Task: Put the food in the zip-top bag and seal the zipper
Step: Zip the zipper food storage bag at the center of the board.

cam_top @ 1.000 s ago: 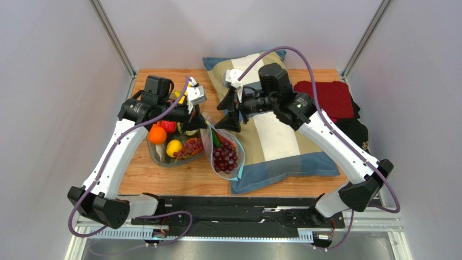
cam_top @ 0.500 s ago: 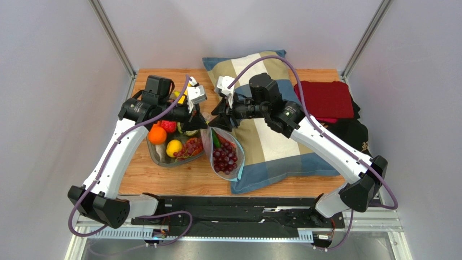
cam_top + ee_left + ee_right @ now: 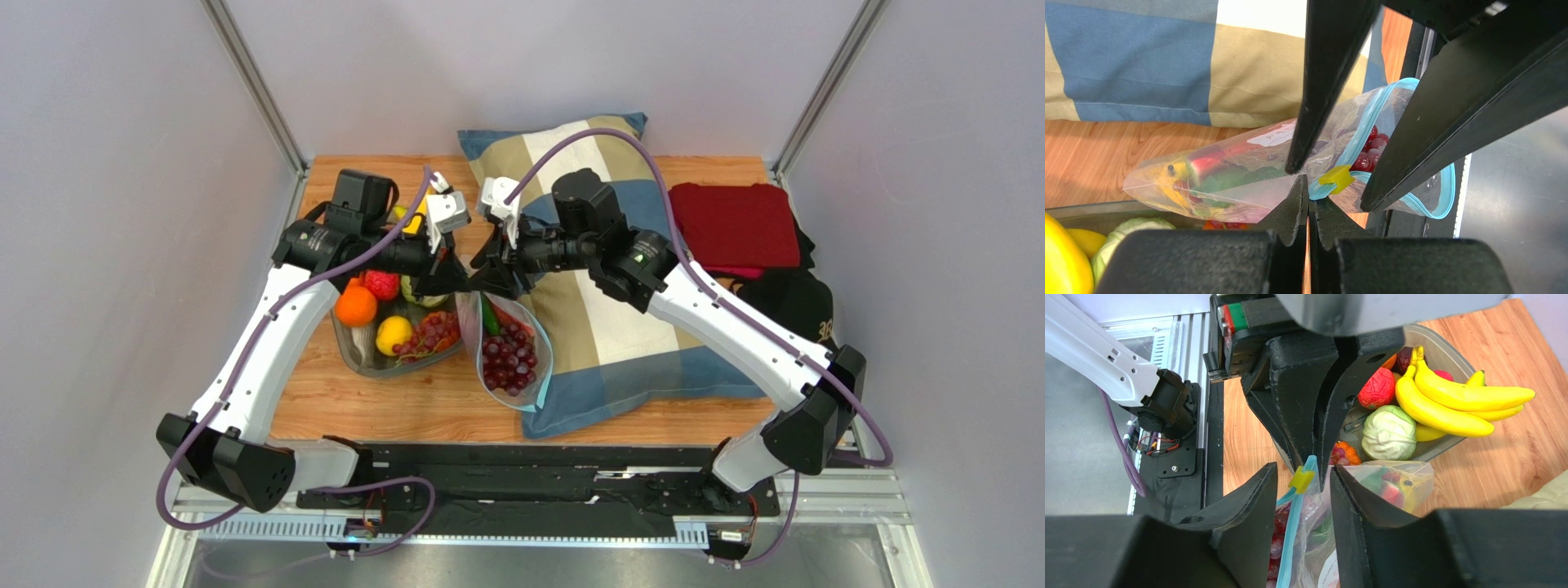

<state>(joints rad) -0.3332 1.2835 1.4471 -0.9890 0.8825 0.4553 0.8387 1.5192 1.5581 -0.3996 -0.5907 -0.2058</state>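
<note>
The zip-top bag (image 3: 513,349) lies between the dish and the pillow, holding purple grapes (image 3: 508,359) and red and green pieces. My left gripper (image 3: 456,284) is shut on the far end of the bag's light-blue zipper (image 3: 1448,184), right beside the yellow slider (image 3: 1336,179). My right gripper (image 3: 488,276) is closing, its jaws straddling the zipper (image 3: 1287,541) and slider (image 3: 1301,479) without touching them. The right fingers (image 3: 1327,86) show in the left wrist view. More food sits in the greyish dish (image 3: 368,358): bananas (image 3: 1462,398), a cabbage (image 3: 1389,435), an orange (image 3: 357,305) and a lemon (image 3: 394,333).
A blue, tan and white pillow (image 3: 638,306) lies to the right, under the bag's right edge. A folded red cloth (image 3: 736,221) and dark fabric (image 3: 791,300) sit at the far right. The two grippers are almost touching above the bag.
My right arm has moved slightly left and down, and its closing jaws now straddle the bag's zipper end. My left gripper has stayed shut on the bag.
</note>
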